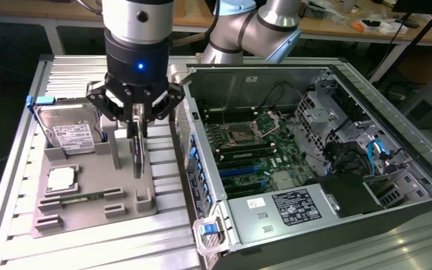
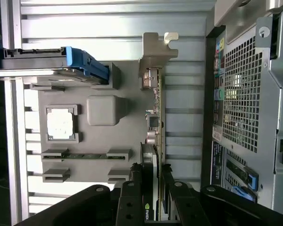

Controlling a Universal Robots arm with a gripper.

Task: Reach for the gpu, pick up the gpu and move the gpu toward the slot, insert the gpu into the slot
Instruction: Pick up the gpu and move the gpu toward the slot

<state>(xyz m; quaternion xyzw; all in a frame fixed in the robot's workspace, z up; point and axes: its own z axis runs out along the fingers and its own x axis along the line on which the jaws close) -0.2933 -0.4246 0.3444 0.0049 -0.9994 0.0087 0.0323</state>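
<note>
Your gripper point(image 1: 135, 119) is clamped on the top edge of the gpu point(image 1: 137, 153), which hangs clear of the grey holder point(image 1: 88, 211) beside the case point(image 1: 238, 84) — pick-up step, I judge — and it is already free.

Black gripper point(image 2: 151, 181) clamps the edge-on dark graphics card point(image 2: 154, 120); grey tray point(image 2: 99, 139) at its nine o'clock, perforated silver case point(image 2: 243, 94) at three.

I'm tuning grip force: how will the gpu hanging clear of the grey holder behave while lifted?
The gpu looks like a rigid card, so it should stay stiff. Held in the air clear of the grey holder, it may tip if nudged sideways. Its bare circuit edge looks fragile, so squeezing hard seems risky.
</note>
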